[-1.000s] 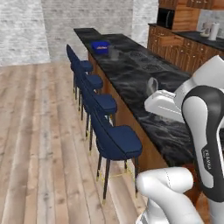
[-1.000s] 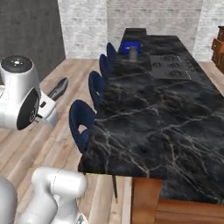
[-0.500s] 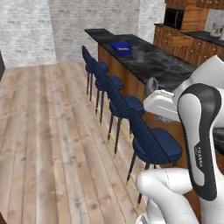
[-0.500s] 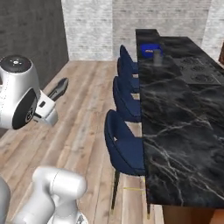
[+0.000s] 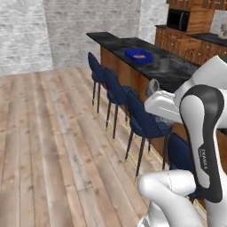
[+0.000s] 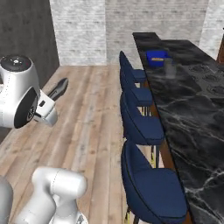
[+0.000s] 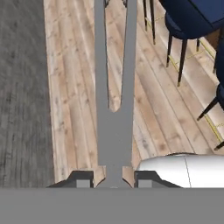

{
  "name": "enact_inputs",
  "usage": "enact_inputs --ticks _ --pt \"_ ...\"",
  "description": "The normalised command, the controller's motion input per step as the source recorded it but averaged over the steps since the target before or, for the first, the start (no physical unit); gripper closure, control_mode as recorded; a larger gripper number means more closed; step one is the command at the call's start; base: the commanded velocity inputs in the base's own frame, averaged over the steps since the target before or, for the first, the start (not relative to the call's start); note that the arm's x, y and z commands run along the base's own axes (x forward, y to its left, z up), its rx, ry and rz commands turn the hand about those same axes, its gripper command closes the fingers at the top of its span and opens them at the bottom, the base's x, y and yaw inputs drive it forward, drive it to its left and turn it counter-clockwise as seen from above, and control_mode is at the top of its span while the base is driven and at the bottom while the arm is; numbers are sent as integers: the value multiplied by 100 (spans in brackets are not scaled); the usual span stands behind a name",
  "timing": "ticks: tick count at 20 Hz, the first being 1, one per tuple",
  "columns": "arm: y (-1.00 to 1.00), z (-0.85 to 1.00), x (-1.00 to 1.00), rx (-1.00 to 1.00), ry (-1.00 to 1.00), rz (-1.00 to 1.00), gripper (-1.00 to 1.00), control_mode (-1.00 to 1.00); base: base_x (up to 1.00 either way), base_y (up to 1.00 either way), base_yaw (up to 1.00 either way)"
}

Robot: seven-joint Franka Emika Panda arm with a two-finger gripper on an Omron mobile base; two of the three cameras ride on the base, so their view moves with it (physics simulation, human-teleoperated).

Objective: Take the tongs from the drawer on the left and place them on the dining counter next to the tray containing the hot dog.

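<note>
A wood-plank floor runs beside the dining counter (image 6: pixel 183 92), lined with blue stools (image 6: pixel 151 183). The gripper (image 7: pixel 113 180) is clamped on the joined end of the tongs (image 7: pixel 114 100), whose arms reach straight ahead of it. The tray (image 6: pixel 157 57) sits far ahead on the counter. Best to keep the tongs level and the grip firm until alongside the tray.
</note>
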Motion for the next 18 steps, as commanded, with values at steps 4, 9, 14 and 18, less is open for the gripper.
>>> enact_inputs --ticks 4,9,14,18 --pt "0 0 0 0 0 0 100 100 100 83 -25" --pt "0 0 0 0 0 0 100 100 100 100 -34" --pt "0 0 0 0 0 0 100 100 100 100 -41" --pt "0 0 0 0 0 0 100 100 100 100 -49"
